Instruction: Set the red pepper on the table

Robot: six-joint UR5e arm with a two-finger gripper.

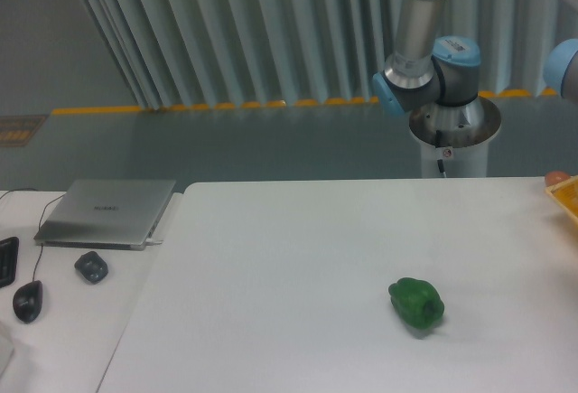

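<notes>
Green pepper (416,303), closed laptop (107,212), mouse (27,301) — well apart.

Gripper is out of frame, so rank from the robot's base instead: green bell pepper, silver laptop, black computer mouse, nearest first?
1. Green bell pepper, on the white table before the grey robot base.
2. Silver laptop, closed, on the adjoining desk.
3. Black computer mouse, desk's front corner.

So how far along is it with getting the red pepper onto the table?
Nothing looks done yet. The table holds a green pepper; no red pepper shows anywhere in view. Nothing is visibly in hand either: only the arm's upper joints appear behind the table, and the end effector is out of frame. The placing itself is all still left.
</notes>
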